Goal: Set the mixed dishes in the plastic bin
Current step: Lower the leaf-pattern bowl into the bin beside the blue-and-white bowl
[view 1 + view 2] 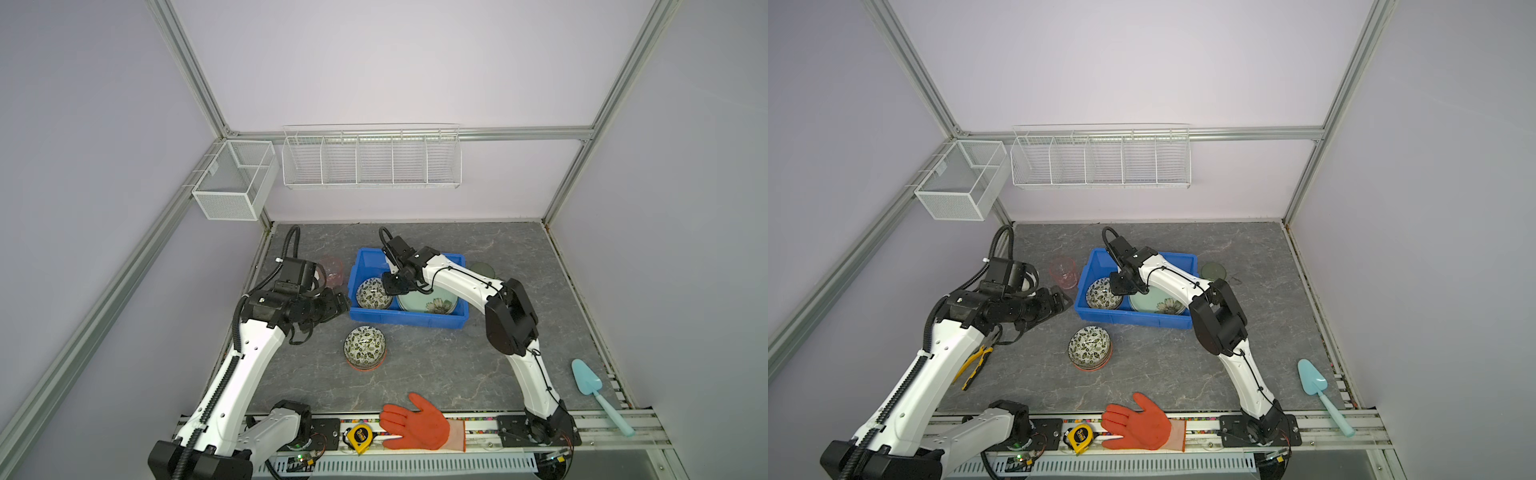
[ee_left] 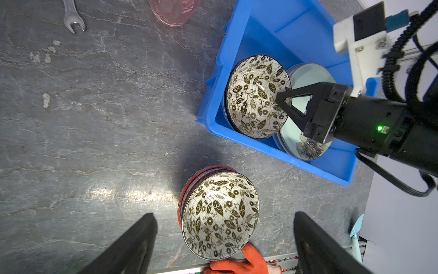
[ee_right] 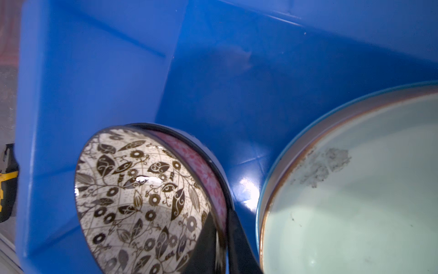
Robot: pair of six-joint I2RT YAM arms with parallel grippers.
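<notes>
Both top views: your bin (image 1: 409, 321), bright blue and low-walled, sits on the table (image 1: 449, 374). Inside, at its left end, a leaf bowl (image 1: 369, 294), white with dark leaves, beside a mint plate (image 1: 432, 306) with a flower. Your right gripper (image 1: 391, 289) is at that bowl's rim. In front of the bin, a matching table bowl (image 1: 1090, 343) sits in an orange bowl (image 1: 1090, 366).

Left wrist: your left gripper (image 2: 224, 214) gapes wide above the table bowl, empty.

Right wrist: fingers (image 3: 239, 249) clamp the leaf bowl's rim; a pink bowl (image 3: 208, 175) nests under it.
</notes>
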